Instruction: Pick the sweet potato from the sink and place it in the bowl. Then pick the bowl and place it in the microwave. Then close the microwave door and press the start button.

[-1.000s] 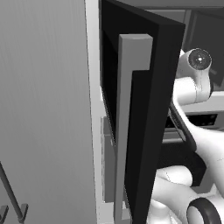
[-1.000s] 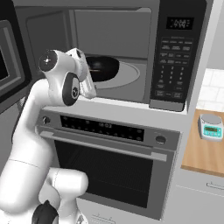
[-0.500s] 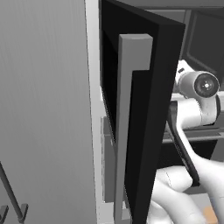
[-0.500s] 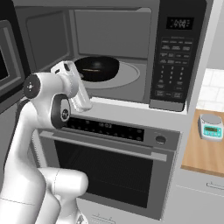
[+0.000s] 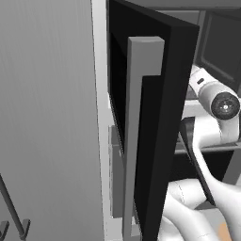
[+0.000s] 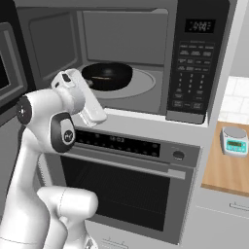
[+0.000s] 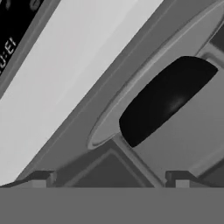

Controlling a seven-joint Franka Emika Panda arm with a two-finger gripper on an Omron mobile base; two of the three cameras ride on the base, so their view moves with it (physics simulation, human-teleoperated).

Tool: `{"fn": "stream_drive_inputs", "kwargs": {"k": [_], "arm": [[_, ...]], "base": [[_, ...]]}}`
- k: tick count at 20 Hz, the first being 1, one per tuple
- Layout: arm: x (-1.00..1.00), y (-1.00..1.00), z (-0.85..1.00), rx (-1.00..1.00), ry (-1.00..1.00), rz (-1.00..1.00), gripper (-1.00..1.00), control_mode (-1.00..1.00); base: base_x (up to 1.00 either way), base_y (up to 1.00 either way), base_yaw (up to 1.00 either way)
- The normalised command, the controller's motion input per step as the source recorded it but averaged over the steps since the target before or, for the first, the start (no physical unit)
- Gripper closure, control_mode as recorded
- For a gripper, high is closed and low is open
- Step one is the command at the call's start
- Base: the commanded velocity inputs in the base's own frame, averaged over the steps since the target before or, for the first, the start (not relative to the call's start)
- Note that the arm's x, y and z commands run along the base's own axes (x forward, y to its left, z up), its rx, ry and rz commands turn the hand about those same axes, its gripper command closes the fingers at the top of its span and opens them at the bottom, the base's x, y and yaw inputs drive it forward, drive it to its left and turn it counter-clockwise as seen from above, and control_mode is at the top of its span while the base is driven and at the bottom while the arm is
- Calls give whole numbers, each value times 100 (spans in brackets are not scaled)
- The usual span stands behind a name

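The bowl (image 6: 107, 76) sits on the round turntable (image 6: 138, 83) inside the microwave (image 6: 146, 58), so the carrying part of the task looks finished. A faint pale streak shows inside the bowl in the right base view, which may be the sweet potato (image 6: 101, 78), but it is too small and dim to be sure. From the hand view the bowl (image 7: 168, 98) appears as a dark oval resting on the turntable's raised edge, with nothing gripping it.

The gripper (image 7: 109, 177) is outside the cavity, just in front of the lower lip of the microwave opening. Its two tips stand well apart at the bottom of the hand view and nothing lies between them, so the pincer is spread wide and empty. In the right base view the hand (image 6: 82, 97) points roughly level toward the opening from in front of the left part of the cavity.

The microwave door (image 5: 150, 117) stands swung out wide, seen nearly edge-on in the left base view. Judging from this, what remains is to push that door closed and then press the start button on the keypad (image 6: 192, 53) to the right of the cavity. Neither step is done yet
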Motion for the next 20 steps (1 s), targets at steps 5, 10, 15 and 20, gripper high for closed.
{"fn": "stream_drive_inputs", "kwargs": {"k": [5, 10, 15, 20], "arm": [[-22, -5, -7, -25, -14, -17, -100, -100], [-48, 1, -9, -30, -12, -19, -100, -100], [-30, 15, -18, -27, -4, -10, -100, -100], [-17, 15, -34, -28, -5, -4, -100, -100]], "base": [[0, 0, 0], [0, 0, 0], [0, 0, 0], [0, 0, 0]]}}
